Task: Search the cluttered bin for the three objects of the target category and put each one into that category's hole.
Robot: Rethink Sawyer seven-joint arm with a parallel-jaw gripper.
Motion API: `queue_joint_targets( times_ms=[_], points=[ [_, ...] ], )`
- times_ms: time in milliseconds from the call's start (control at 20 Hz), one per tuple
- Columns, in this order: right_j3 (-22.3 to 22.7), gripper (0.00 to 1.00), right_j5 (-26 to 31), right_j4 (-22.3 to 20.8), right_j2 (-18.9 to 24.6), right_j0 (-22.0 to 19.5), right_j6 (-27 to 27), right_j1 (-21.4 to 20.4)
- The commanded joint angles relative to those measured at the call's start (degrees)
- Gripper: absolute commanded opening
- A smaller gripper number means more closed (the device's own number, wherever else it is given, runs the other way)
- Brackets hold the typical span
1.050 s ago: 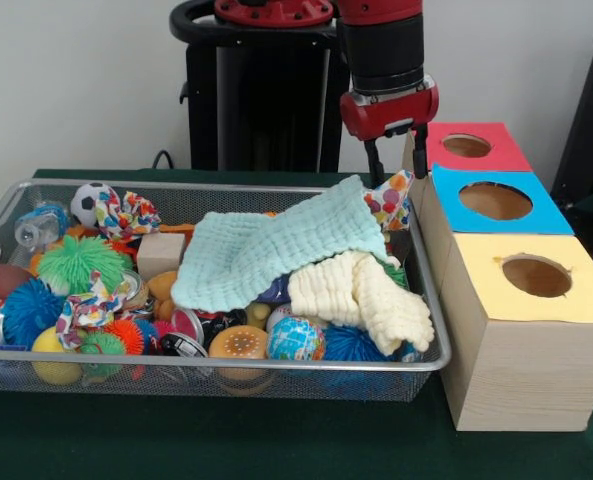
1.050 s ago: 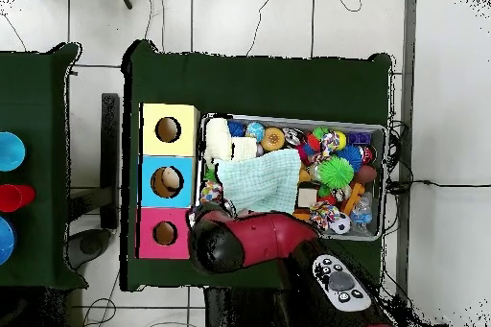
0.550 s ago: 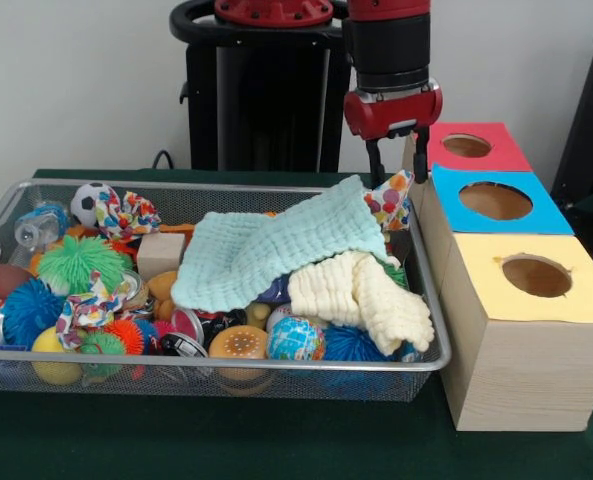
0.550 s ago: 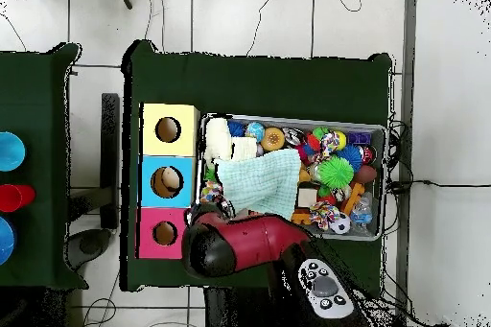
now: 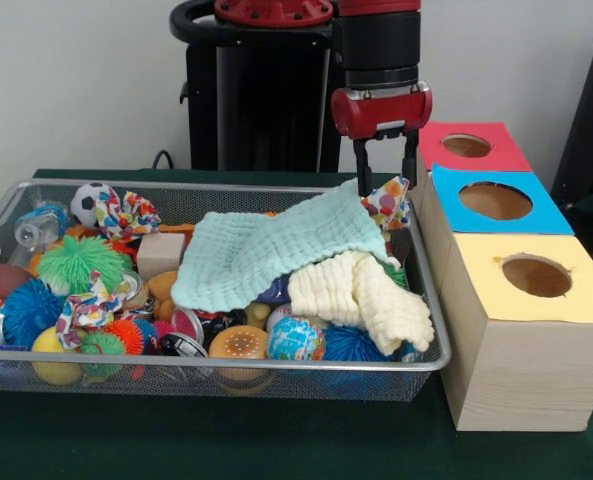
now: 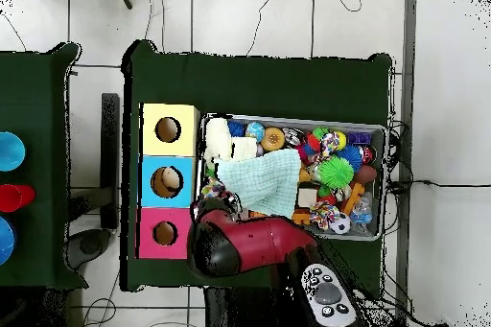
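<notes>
My gripper [image 5: 385,186] hangs open over the wire bin's [image 5: 226,186] far right corner. Its two black fingers [image 5: 361,175] stand on either side of the top of a polka-dot cloth [image 5: 388,205] with nothing gripped. Beside it a mint cloth [image 5: 276,245] is draped over the clutter, and a cream cloth [image 5: 361,295] lies under it toward the front. In the overhead view the red arm [image 6: 240,246] hides the gripper; the mint cloth [image 6: 261,181] and polka-dot cloth [image 6: 211,191] show beside it.
Three wooden boxes stand right of the bin, with yellow [image 5: 576,300], blue [image 5: 541,215] and red [image 5: 501,150] tops, each with a round hole. Spiky balls, a soccer ball [image 5: 91,200], a wooden block [image 5: 161,252] and several toys fill the bin.
The gripper has shifted slightly to the left in the front view and now straddles the polka-dot cloth. Nothing in the bin has moved.
</notes>
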Motion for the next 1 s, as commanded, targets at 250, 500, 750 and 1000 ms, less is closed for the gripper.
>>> queue_joint_targets(
  times_ms=[250,500,750,1000],
  points=[
    [-4.3,1.0,-5.5,0.4,1.4,-1.5,9.0,0.8],
    [-1.9,1.0,-5.6,1.8,5.1,-3.6,10.5,2.3],
    [-1.0,1.0,-6.7,2.4,6.3,-3.6,11.5,3.6],
    [-0.4,1.0,-7.9,2.5,6.8,-4.2,11.9,4.6]
  ],
)
